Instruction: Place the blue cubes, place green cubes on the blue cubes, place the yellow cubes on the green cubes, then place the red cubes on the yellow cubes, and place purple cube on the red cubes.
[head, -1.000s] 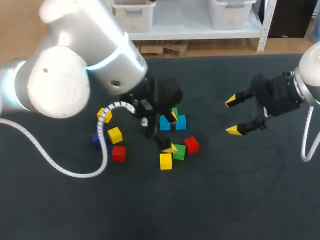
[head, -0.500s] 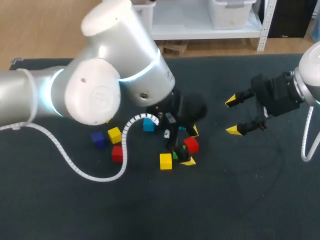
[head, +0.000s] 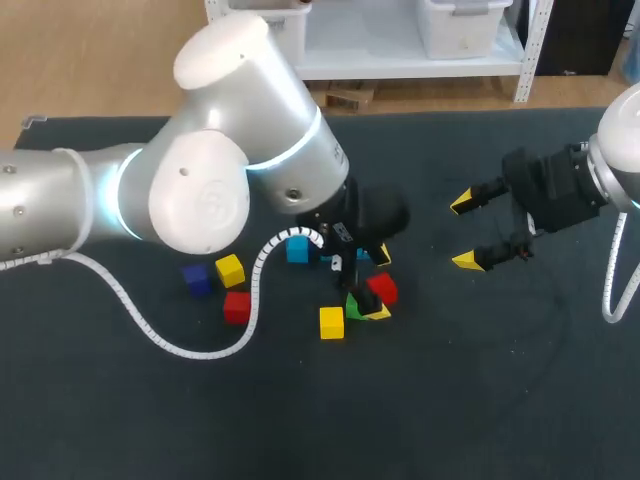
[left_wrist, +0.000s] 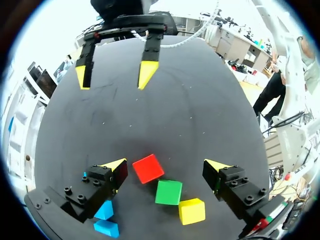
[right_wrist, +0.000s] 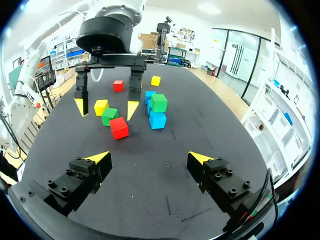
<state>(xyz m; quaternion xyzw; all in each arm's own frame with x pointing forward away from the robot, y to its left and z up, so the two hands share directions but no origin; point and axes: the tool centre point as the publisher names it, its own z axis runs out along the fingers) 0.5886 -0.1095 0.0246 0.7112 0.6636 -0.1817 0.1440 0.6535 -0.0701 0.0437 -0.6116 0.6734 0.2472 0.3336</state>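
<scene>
Two red cubes (head: 381, 289), three yellow (head: 331, 322), two green (left_wrist: 168, 192), at least two blue (head: 297, 249), one purple (head: 196, 279). Left gripper (left_wrist: 166, 167): jaws spread, straddling mid-frame red and green, untouched. Right gripper (head: 465, 232): jaws spread, empty.

Dark-topped table (head: 480, 380); I count ten cubes directly on it. Left group, near one another but apart: purple cube (head: 196, 279) (reads dark blue on my screen), two yellow cubes (head: 229, 270), red cube (head: 236, 307). Middle group: third yellow cube (head: 331, 322), with green cube (left_wrist: 168, 192) just beside it and second red cube (left_wrist: 148, 168) near the green. Three blue cubes (right_wrist: 157, 120) sit close together, toward the far edge from these.
</scene>
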